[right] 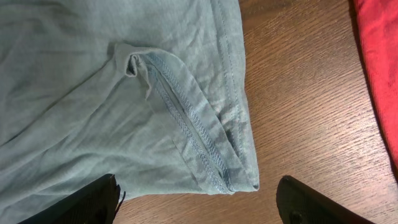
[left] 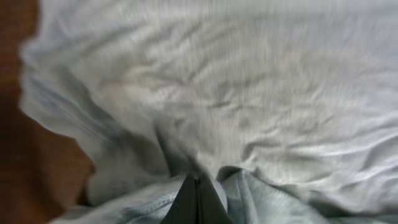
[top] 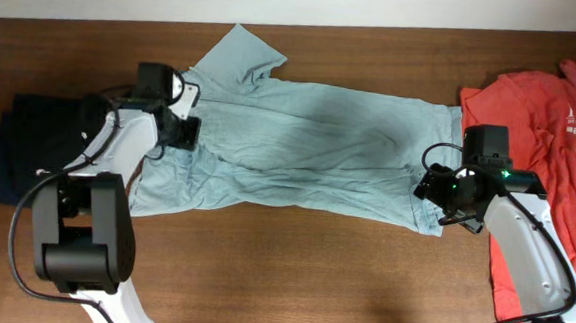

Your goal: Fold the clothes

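Observation:
A light blue t-shirt (top: 309,148) lies spread across the middle of the table, collar to the left, hem to the right. My left gripper (top: 182,130) is shut on a pinch of its fabric (left: 198,171) near the collar-side shoulder; the cloth bunches around the closed fingertips (left: 198,199). My right gripper (top: 436,196) is open and empty above the shirt's lower right hem corner (right: 239,180), with one finger over the shirt and one over bare wood. The hem corner is folded over, showing stitching (right: 186,118).
A red shirt (top: 550,137) lies crumpled at the right side, its edge in the right wrist view (right: 379,68). A dark navy garment (top: 23,145) sits at the left edge. Brown wooden table (top: 291,272) runs along the front.

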`<state>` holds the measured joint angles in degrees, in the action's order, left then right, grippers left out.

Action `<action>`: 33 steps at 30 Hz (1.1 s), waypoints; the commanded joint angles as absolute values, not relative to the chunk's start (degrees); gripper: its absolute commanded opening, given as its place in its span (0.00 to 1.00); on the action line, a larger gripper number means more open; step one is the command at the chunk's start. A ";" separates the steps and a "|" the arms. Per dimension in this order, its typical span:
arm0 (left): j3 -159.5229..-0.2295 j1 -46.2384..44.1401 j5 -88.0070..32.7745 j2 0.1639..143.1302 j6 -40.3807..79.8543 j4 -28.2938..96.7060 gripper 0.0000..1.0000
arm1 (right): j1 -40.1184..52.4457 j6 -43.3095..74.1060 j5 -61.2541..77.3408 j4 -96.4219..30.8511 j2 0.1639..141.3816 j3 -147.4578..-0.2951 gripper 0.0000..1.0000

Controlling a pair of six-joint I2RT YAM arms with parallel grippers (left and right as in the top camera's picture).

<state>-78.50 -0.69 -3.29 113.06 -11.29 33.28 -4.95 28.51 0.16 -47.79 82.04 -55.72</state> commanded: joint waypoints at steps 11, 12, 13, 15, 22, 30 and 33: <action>-83.13 0.23 -1.98 113.45 -5.32 62.70 0.01 | -5.28 28.71 -0.73 -48.10 82.13 -56.42 0.86; -82.61 0.49 -1.23 113.45 -5.17 62.54 0.00 | -5.28 28.71 -0.73 -48.10 82.13 -56.42 0.86; -81.73 0.80 -0.54 113.45 -5.19 61.63 0.00 | -5.28 28.71 -0.73 -48.12 82.13 -56.42 0.86; -79.70 1.13 0.82 113.47 -5.23 58.83 0.01 | -5.28 28.71 -0.73 -48.10 82.13 -56.42 0.86; -71.22 1.19 1.32 113.47 -5.65 42.48 0.01 | -5.28 28.71 -0.73 -47.86 82.13 -56.42 0.85; -73.21 1.19 1.32 113.19 -5.63 40.12 0.00 | -5.28 28.71 -0.73 -47.88 82.13 -56.42 0.86; -74.76 1.21 1.37 112.99 -5.67 40.53 0.01 | -5.28 28.71 -0.73 -47.79 82.13 -56.42 0.86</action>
